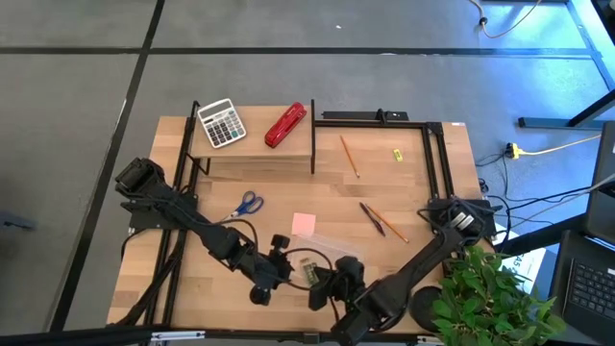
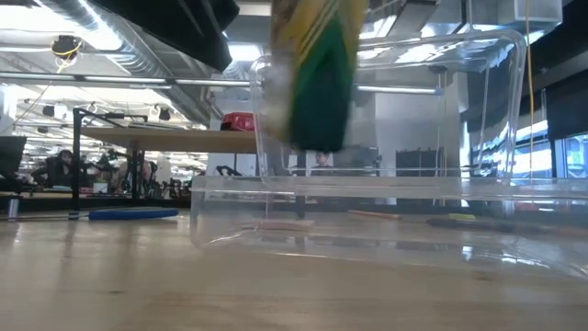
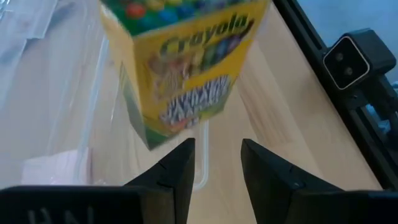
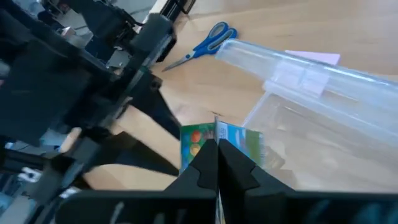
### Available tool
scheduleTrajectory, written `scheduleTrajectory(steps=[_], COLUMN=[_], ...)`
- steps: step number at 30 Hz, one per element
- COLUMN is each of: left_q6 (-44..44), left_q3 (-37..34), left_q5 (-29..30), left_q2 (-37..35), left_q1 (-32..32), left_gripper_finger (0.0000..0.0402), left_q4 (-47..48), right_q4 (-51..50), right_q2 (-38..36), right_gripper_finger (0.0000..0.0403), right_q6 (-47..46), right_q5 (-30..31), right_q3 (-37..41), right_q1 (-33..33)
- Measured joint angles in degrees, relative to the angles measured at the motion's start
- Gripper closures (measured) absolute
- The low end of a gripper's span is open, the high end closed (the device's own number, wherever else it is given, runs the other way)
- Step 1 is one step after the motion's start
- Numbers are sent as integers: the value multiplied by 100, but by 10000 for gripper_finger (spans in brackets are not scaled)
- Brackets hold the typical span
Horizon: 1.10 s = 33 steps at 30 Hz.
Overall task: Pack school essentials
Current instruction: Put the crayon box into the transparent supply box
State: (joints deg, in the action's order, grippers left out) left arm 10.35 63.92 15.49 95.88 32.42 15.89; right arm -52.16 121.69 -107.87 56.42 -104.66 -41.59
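Right now the left gripper (image 3: 214, 168) stands with its fingers parted and nothing between them, the yellow-green crayon box (image 3: 186, 62) just ahead of its tips held up in the air. Opposite, the right gripper (image 4: 217, 163) is pinched closed on the box, well above the table; blue-handled scissors (image 4: 202, 45) and the pink sticky-note pad (image 1: 304, 224) lie beyond it.

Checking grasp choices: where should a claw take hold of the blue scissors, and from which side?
From straight above, across the crossed blades just below the handles: the scissors lie flat on bare wood, free all round, narrowest there; the looped handles are wider.
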Motion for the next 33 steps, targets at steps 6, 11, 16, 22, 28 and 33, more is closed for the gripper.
scheduleTrajectory(steps=[6, 11, 16, 22, 28, 33], left_q6=[6, 13, 20, 20, 13, 4], left_q3=[0, 0, 0, 0, 0, 0], left_q5=[2, 2, 2, 3, 4, 4], left_q2=[0, 0, 0, 0, 0, 0], left_q1=[25, 39, 39, 39, 39, 39], left_gripper_finger=[278, 278, 278, 278, 278, 278], left_q4=[-10, -10, -10, -8, 19, 49], right_q4=[-29, -54, -115, -227, -190, -197], right_q2=[154, 163, 159, 175, 256, 277], right_gripper_finger=[403, 403, 403, 403, 403, 403], right_q6=[32, 156, 164, 143, -109, -173], right_q5=[82, 214, 308, 234, -19, -253], right_q3=[-1, 0, 0, -2, 0, 0], right_q1=[79, 165, 218, 304, 346, 358])
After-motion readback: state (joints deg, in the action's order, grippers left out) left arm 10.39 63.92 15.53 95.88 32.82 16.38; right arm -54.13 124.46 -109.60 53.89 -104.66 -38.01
